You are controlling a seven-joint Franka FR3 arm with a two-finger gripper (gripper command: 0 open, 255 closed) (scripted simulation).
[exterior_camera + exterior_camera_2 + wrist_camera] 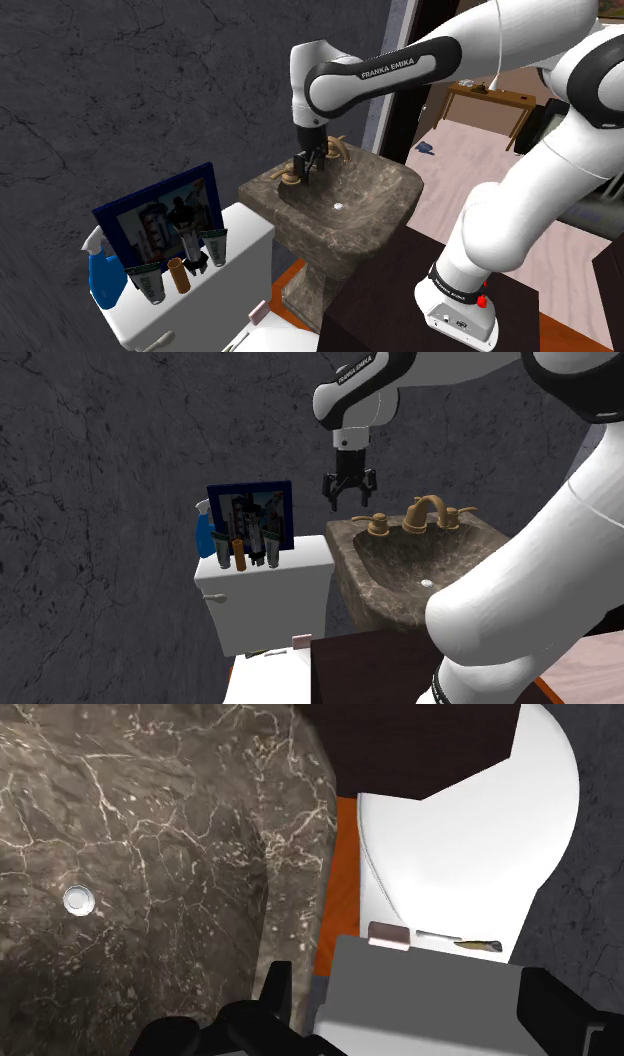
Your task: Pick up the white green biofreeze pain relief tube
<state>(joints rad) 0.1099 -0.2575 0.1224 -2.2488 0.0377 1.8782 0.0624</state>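
White-green tube point(147, 282) upright on white toilet tank lid point(250, 232), just beside amber cylinder point(178, 274); similar second tube point(215, 247) past it, toward sink. Black end effector point(350, 500) above dark marble sink point(380, 215) rim, fingers spread, empty, well apart from tubes.

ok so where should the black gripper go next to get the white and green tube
Probably swing toward the shoulder view's left: the open black two-finger gripper hangs over the brown stone sink at its rim, while the white and green tube stands on the white toilet tank, well apart.
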